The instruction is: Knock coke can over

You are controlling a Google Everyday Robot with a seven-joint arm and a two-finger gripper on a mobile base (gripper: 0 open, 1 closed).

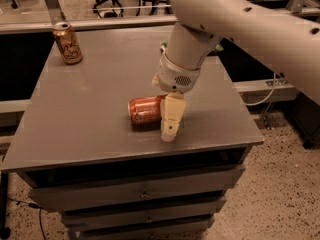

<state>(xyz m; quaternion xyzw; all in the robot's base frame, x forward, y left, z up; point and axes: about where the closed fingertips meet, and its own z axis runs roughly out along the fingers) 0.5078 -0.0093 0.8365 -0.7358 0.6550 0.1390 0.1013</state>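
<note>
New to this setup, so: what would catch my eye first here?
The big white arm reaches in from the upper right, its pincer down at the front middle of the grey table. Beside it, the red-orange coke can lies on its side. A tan-gold can stands upright at the far left corner.

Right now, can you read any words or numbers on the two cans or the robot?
Gold can, standing at a far corner of the table: dark curly writing, too blurred to read.
Red can, lying on its side: no writing readable.
Gripper, low at the red can's right end: no writing.
So nothing can be quoted.
</note>
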